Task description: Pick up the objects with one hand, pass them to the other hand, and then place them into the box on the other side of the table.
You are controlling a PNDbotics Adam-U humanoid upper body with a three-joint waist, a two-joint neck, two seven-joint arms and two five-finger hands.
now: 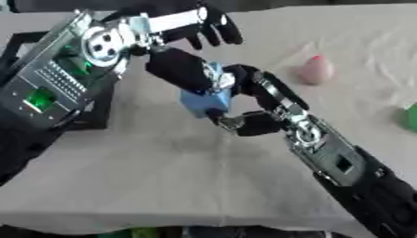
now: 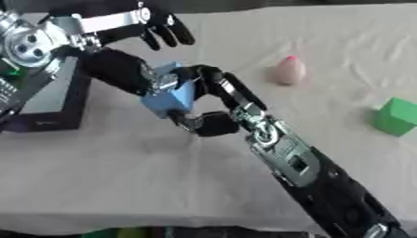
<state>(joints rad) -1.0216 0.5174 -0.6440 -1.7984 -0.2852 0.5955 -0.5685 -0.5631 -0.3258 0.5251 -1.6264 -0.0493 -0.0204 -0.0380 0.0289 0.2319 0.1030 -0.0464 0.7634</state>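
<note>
Covering nearly all I see is the table, under a wrinkled beige cloth; I use the blue block as my reference point. The black box sits left of the block at the table's left edge, partly behind my left arm. My right arm enters from the lower right and its hand reaches the block, fingers curled over the top and thumb tucked below, pinching the block between them. My left hand meets the block from the upper left: its thumb reaches across in front of the block, while its fingers stay straight and spread, pointing away above the block. The block is held above the cloth by my right hand alone, tilted. Well to the right of the block, a green cube rests on the cloth. Between cube and block, farther back, lies a small pinkish, rounded object with a red tip.
</note>
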